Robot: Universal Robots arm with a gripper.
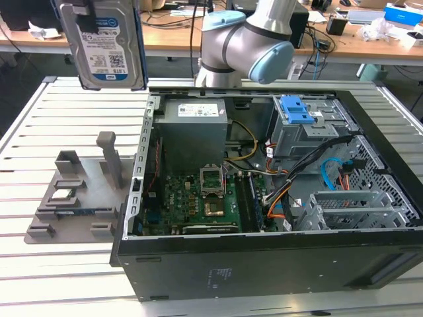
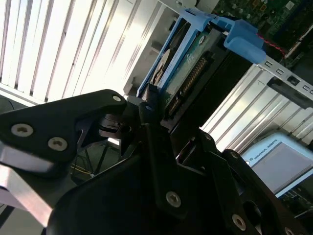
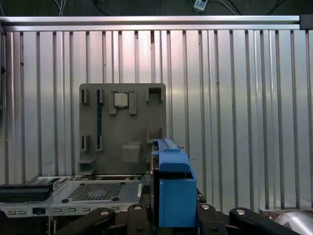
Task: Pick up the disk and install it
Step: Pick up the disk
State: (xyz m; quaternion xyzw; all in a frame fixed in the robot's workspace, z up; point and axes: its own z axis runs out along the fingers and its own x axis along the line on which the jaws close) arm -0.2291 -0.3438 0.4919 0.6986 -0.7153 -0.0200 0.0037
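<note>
Right now your fingers (image 2: 155,147) are clamped on the disk (image 2: 188,68), closed tight on its near end. The second wrist view shows it edge-on, with its connector pins facing the camera and the blue bracket (image 2: 239,36) wrapping its far end. In the exterior view you find the disk (image 1: 102,43) aloft at about eleven o'clock, upright, with its white-and-blue label turned toward the camera. It hangs clear of the slatted desk (image 1: 73,105) and well apart from everything on it. Below it, at roughly nine o'clock, the grey parts fixture (image 1: 73,198) lies flat on the desk, just beside the open computer case (image 1: 264,264), which takes up the middle and the three o'clock side. Inside the case you see the grey power supply (image 1: 195,112) with a white sticker at twelve o'clock and the green motherboard (image 1: 205,198) near six o'clock. The grey drive cage (image 1: 301,135) with its blue latch (image 1: 295,109) sits toward two o'clock. The arm (image 1: 244,39) stands behind the case at twelve o'clock. In the first wrist view the blue bracket (image 3: 173,193) stands upright, with the parts fixture (image 3: 122,127) lying on the desk beyond it and a small square chip (image 3: 121,99) seated in one of its pockets.
</note>
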